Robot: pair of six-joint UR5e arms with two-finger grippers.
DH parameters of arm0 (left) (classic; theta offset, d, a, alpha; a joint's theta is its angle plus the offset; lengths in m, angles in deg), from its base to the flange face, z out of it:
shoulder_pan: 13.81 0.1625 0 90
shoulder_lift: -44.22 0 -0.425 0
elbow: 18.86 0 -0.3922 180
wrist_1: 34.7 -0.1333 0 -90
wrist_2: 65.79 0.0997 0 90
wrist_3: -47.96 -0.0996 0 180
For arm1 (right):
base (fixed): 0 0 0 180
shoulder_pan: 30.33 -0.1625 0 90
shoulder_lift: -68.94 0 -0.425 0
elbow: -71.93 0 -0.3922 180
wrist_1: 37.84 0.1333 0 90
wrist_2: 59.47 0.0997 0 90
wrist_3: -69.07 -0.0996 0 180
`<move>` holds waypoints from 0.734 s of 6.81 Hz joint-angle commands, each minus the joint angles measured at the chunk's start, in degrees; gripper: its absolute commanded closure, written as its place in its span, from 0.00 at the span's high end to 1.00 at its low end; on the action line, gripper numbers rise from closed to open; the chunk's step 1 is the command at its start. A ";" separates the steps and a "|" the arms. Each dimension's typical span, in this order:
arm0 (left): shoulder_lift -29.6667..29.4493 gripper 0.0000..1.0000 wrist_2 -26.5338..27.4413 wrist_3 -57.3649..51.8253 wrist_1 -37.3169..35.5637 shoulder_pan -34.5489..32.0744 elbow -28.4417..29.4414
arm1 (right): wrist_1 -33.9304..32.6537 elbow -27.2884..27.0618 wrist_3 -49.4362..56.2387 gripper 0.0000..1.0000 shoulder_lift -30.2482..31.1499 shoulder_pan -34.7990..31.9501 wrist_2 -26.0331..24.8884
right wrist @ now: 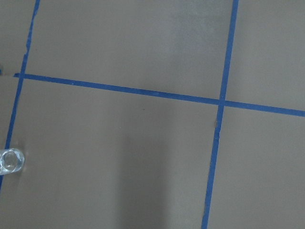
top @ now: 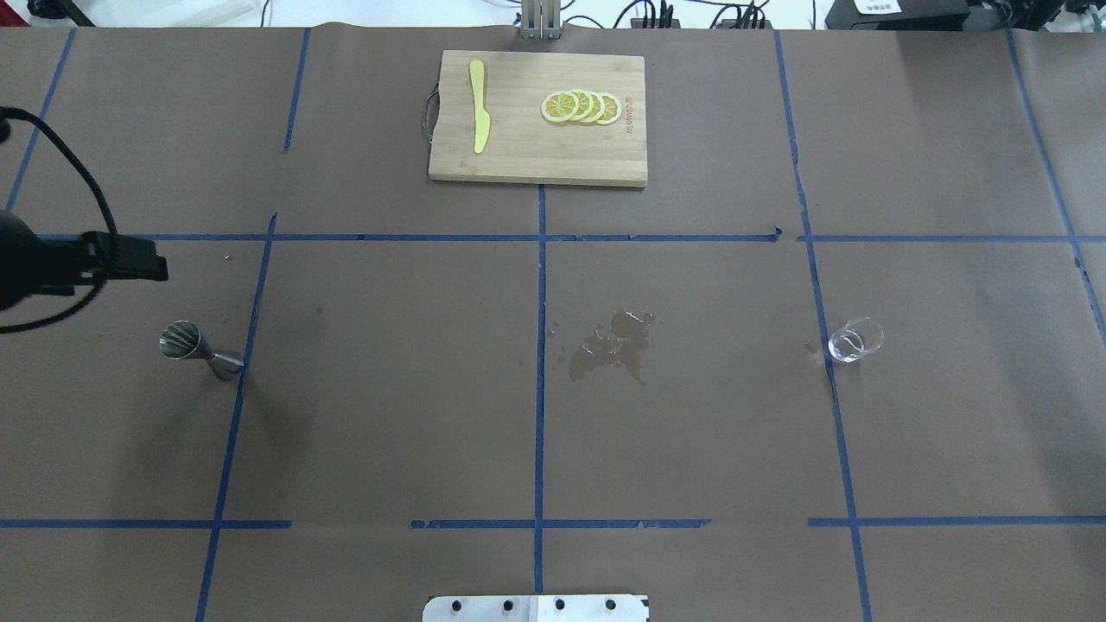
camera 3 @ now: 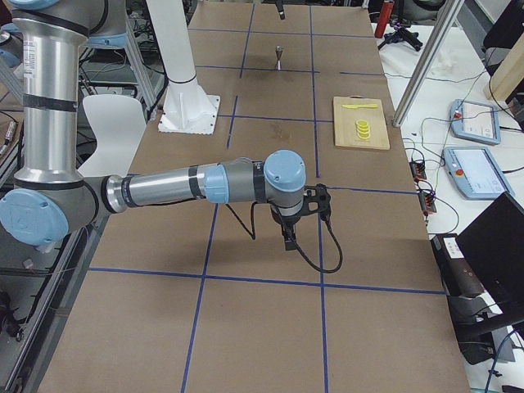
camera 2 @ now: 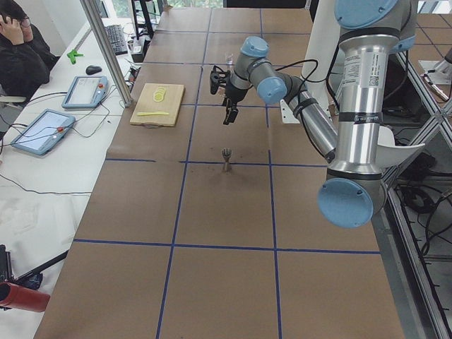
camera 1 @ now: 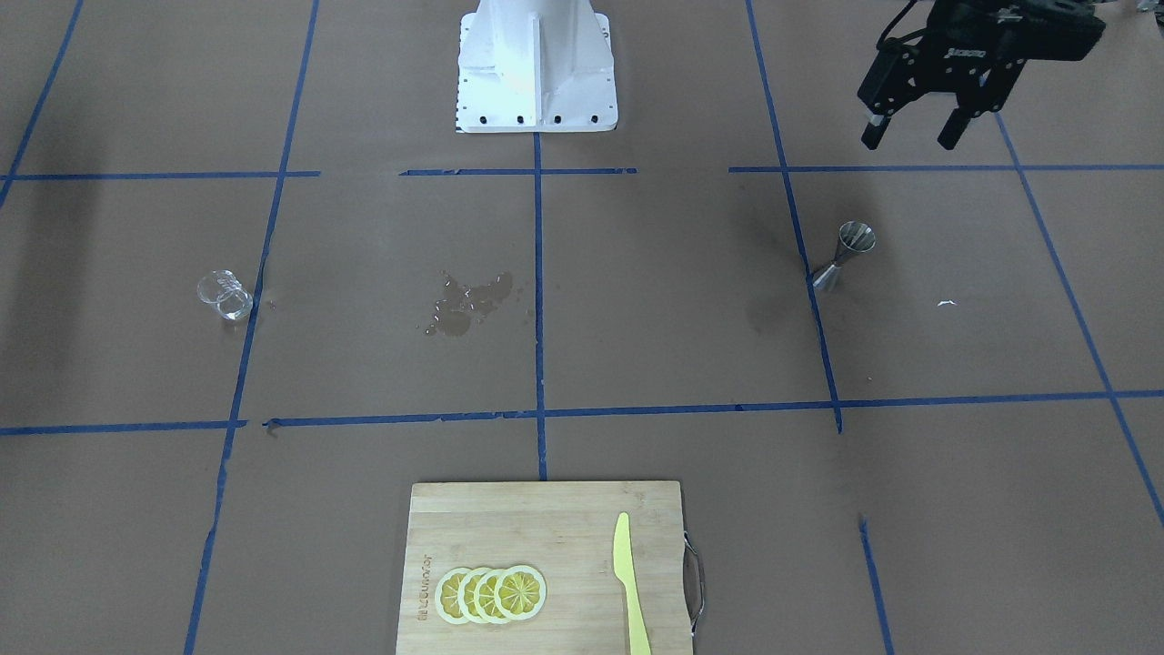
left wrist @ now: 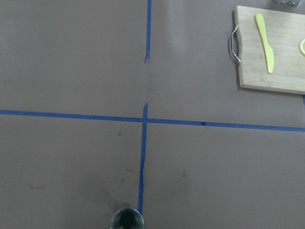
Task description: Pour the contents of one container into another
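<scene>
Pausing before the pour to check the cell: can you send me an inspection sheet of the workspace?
Surface: brown paper table with a blue tape grid; wet spill at centre.
Job's things: clear cup upright on the robot's right side; jigger standing on its left; neither held.
Clutter: cutting board with lemon slices and yellow knife.
Grippers: left tool open, empty, raised near the jigger; right tool raised over the table, open or shut cannot be told.
Cables: black cable loops at the left arm; wrist cable hangs by the right tool.
Surroundings: seated person and tablets beside the table.
</scene>
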 commanded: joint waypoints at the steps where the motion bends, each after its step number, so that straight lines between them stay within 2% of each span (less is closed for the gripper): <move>1: 1.01 0.96 15.98 20.38 -0.01 17.99 -0.06 | 0.00 -0.04 0.00 1.00 0.01 0.09 0.01; 2: 1.01 0.86 19.52 23.77 0.07 22.86 -0.23 | 0.17 -0.12 0.00 1.00 -0.34 0.17 -0.08; 3: 2.75 0.87 26.78 29.81 -0.36 29.08 0.46 | 0.26 -0.91 -0.78 1.00 -0.43 0.18 -0.08; 4: 5.73 1.00 32.42 33.61 -1.76 34.54 0.99 | 0.35 -1.00 -3.31 1.00 0.09 0.18 0.01; 5: 8.11 1.00 38.13 38.52 -2.47 37.81 1.61 | 0.44 -1.09 -6.82 1.00 0.27 0.18 0.62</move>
